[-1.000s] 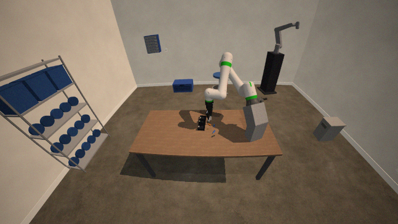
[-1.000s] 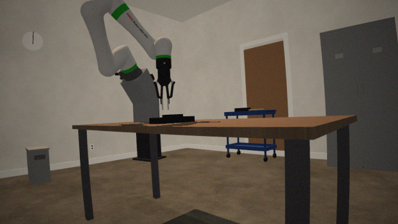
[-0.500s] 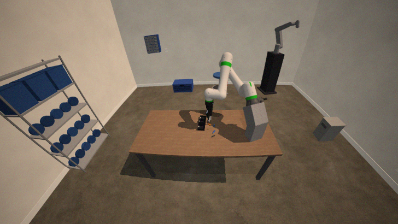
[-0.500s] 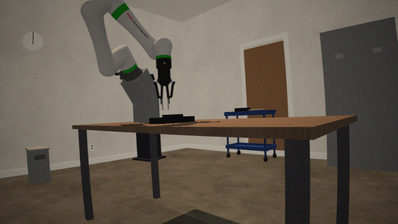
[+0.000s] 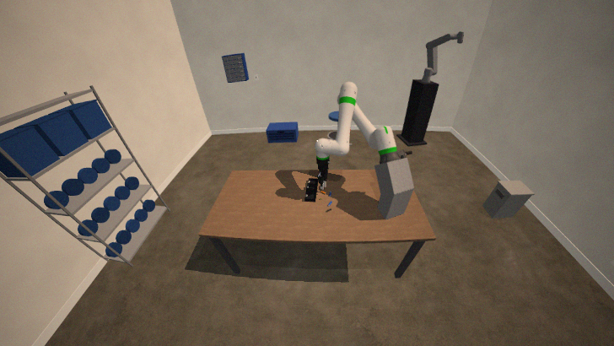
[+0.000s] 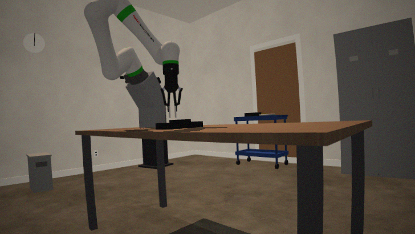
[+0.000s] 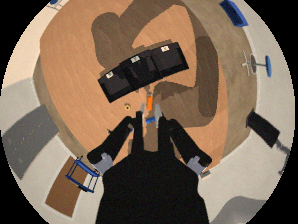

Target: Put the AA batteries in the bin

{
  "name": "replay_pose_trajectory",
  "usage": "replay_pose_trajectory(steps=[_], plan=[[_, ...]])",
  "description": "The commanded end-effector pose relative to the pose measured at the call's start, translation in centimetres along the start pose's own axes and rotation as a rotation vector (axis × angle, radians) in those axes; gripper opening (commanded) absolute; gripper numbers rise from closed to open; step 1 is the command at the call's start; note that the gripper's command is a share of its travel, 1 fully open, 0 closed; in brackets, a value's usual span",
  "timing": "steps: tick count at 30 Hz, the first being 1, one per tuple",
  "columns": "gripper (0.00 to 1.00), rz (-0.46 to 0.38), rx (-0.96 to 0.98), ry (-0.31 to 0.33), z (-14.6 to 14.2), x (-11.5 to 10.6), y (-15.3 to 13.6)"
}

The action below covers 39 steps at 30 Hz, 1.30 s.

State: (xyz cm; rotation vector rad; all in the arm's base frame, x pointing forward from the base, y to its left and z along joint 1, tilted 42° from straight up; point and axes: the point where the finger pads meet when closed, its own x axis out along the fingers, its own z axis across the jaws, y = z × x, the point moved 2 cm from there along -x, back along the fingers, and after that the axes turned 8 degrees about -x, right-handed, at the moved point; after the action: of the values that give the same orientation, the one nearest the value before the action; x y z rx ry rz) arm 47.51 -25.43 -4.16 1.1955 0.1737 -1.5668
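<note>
A row of black bins [image 5: 310,190] [image 6: 178,124] [image 7: 143,72] stands near the middle of the wooden table [image 5: 257,214] [image 6: 261,130]; I cannot read their marks. Just right of the bins lie small cylinders: an orange one [image 5: 320,192] [image 7: 149,103], a blue one [image 5: 330,202] [image 7: 150,120] and a dark one [image 5: 328,210]. My gripper [image 5: 322,186] [image 6: 172,115] [image 7: 149,108] points straight down, just above the table beside the bins and over the orange and blue cylinders. Its fingers stand a narrow gap apart with nothing between them.
The robot's grey base block [image 5: 394,186] [image 6: 145,99] stands at the table's right end. A tiny yellow piece [image 7: 127,107] lies by the bins. A blue cart [image 6: 261,117] stands behind the table, near the door.
</note>
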Motion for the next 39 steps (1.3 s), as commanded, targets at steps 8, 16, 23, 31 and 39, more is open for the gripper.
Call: replay_pose_trajectory(steps=[8, 16, 23, 31, 39], plan=[[0.17, 0.003, 0.001, 0.0, 0.0, 3.5, 0.1], [0.17, 0.003, 0.001, 0.0, 0.0, 4.8, 0.1], [0.17, 0.003, 0.001, 0.0, 0.0, 5.5, 0.1], [0.17, 0.003, 0.001, 0.0, 0.0, 5.8, 0.1], [0.05, 0.003, 0.001, 0.0, 0.0, 5.8, 0.1]])
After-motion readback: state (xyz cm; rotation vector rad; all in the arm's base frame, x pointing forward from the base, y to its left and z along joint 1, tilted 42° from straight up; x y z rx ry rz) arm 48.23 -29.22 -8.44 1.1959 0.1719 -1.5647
